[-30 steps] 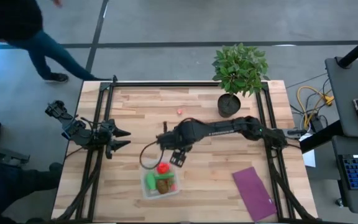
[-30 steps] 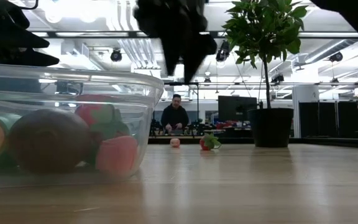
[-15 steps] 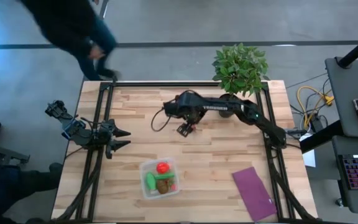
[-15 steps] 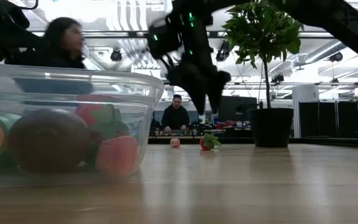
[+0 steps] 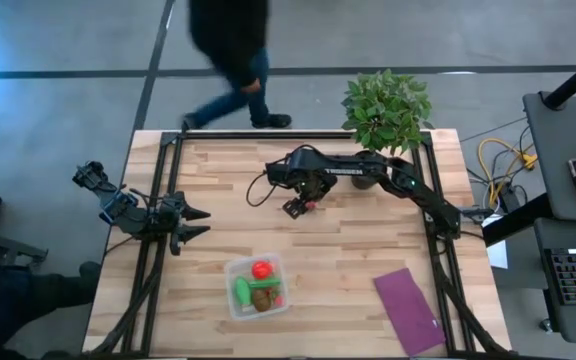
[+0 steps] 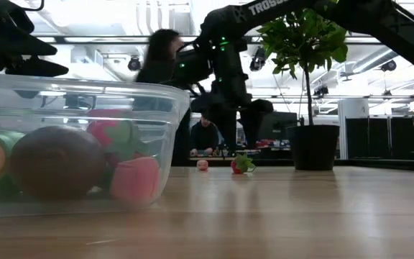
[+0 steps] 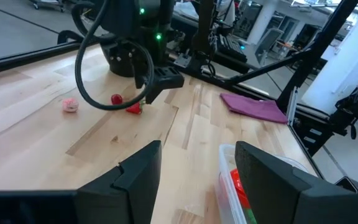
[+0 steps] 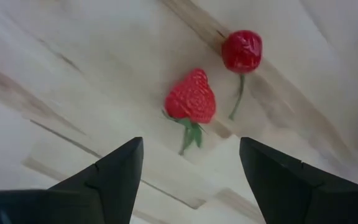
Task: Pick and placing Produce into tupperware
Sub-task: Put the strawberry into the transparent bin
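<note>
Tupperware (image 5: 257, 286) is seen near the front edge of the counter (image 5: 218, 180), already loaded: red ball (image 5: 261, 269), green piece (image 5: 241, 290) and brown oval (image 5: 263, 297) lie inside. Left outside, toward the far edge: a strawberry (image 8: 191, 99), a cherry (image 8: 242, 51) just beside it, and a pink bit (image 7: 71, 104) further along. Right gripper (image 5: 298, 205) is held above the strawberry, jaws spread and empty. Left gripper (image 5: 193, 222) is parked at the left edge, jaws apart, nothing held. Task is judged mostly done; three small pieces remain to be placed.
</note>
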Controlling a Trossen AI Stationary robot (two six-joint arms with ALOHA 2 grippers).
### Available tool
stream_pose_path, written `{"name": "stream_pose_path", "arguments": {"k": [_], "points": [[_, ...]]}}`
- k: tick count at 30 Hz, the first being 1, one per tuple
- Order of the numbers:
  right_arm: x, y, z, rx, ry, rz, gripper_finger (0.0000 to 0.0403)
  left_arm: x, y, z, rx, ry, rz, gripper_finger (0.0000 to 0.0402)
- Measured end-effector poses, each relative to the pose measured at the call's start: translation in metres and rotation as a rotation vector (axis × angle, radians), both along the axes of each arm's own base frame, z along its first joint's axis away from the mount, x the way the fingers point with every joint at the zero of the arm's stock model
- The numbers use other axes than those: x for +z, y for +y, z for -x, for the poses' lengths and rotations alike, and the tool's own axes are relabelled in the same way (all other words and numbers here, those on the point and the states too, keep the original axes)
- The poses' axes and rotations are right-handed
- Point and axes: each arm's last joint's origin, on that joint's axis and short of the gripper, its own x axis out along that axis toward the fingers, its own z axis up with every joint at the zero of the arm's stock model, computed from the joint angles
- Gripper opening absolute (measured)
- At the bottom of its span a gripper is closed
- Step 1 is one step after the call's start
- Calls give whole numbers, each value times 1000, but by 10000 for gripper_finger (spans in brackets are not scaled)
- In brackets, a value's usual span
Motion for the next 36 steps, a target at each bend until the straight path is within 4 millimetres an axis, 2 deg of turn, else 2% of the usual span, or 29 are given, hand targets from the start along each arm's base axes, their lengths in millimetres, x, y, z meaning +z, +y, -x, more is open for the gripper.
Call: {"name": "stream_pose_path", "arguments": {"k": [4, 11, 24, 36], "points": [[-1, -3, -4, -61, -47, -6, 255, 0, 0, 0, 0, 0, 0, 192], [-7, -5, -9, -67, -97, 4, 244, 0, 0, 0, 0, 0, 0, 192], [-35, -6, 2, -85, -24, 41, 233, 0, 0, 0, -1, 0, 0, 192], [-35, -7, -1, -84, -55, 51, 186, 0, 0, 0, -1, 0, 0, 192]]}}
